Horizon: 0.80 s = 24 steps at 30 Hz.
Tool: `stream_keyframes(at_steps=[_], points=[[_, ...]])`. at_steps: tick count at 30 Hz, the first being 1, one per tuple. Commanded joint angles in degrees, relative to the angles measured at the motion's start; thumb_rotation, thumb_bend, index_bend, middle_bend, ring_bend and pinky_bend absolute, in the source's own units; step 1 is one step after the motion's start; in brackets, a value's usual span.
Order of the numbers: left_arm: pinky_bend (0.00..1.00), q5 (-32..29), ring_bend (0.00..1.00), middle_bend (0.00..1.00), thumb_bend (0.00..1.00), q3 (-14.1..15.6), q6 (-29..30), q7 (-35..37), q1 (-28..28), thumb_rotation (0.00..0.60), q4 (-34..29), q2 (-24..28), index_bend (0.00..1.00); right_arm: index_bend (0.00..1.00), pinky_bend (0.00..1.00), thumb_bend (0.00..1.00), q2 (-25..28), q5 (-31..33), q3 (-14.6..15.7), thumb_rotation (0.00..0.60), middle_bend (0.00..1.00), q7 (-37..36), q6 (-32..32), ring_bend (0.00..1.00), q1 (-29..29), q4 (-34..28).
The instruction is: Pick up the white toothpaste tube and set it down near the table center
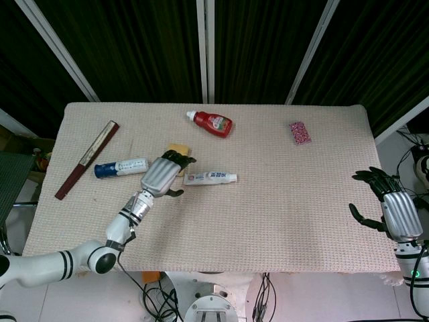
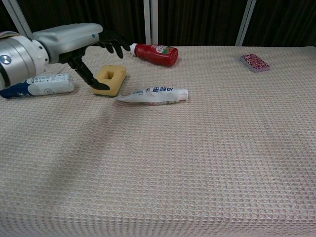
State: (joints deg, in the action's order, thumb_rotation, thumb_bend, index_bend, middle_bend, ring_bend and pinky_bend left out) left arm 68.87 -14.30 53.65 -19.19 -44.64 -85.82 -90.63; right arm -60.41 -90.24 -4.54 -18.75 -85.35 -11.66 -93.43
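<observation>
One tube [image 1: 210, 177] lies near the table's [image 1: 281, 201] middle, just right of our left hand [image 1: 161, 175], which hovers empty with fingers spread over one sponge [image 2: 109, 79]. Our right hand [image 1: 395, 209] hangs well apart at the right edge, apparently spread too. We count two bottles, one stick [image 1: 87, 159], one packet [image 1: 300, 131].

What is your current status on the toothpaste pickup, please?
Both hands open: left hand beside white toothpaste tube, right hand at table edge. Tube untouched. Yellow sponge block beneath left fingers.
</observation>
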Motion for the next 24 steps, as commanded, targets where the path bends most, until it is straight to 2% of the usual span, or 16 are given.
stream_keyframes(at_steps=[1,6,10,20,24], points=[[0.18,-7.29,0.21,0.27,0.16,-2.02,-3.9,-6.77,-5.41,0.6,4.54,-6.08,0.24,0.27,0.22,0.31,-0.09,-0.17,-0.05,0.6,0.25,0.43,0.52,0.09,-0.32,-0.32],[0.18,-17.39,0.21,0.27,0.18,-3.41,-5.75,-13.34,-10.13,0.6,11.17,-12.01,0.26,0.27,0.22,0.31,-0.56,0.14,-0.02,0.6,0.25,0.42,1.06,0.09,-0.33,0.01],[0.18,-22.59,0.23,0.27,0.21,-4.09,-5.53,-16.33,-12.59,0.6,14.34,-15.05,0.28,0.27,0.22,0.31,-0.76,0.55,0.08,0.6,0.25,-0.14,1.26,0.09,-0.05,0.6],[0.2,-25.99,0.29,0.36,0.22,-3.43,-2.67,-21.65,-16.79,0.599,19.34,-20.1,0.36,0.27,0.22,0.31,-1.56,1.05,0.38,0.6,0.25,-1.11,2.39,0.09,0.07,1.98],[0.21,-27.85,0.31,0.39,0.24,-3.98,-2.03,-22.53,-17.37,0.546,20.71,-21.09,0.38,0.27,0.22,0.31,-1.86,1.2,0.44,0.6,0.25,-1.51,2.82,0.09,0.05,2.58]])
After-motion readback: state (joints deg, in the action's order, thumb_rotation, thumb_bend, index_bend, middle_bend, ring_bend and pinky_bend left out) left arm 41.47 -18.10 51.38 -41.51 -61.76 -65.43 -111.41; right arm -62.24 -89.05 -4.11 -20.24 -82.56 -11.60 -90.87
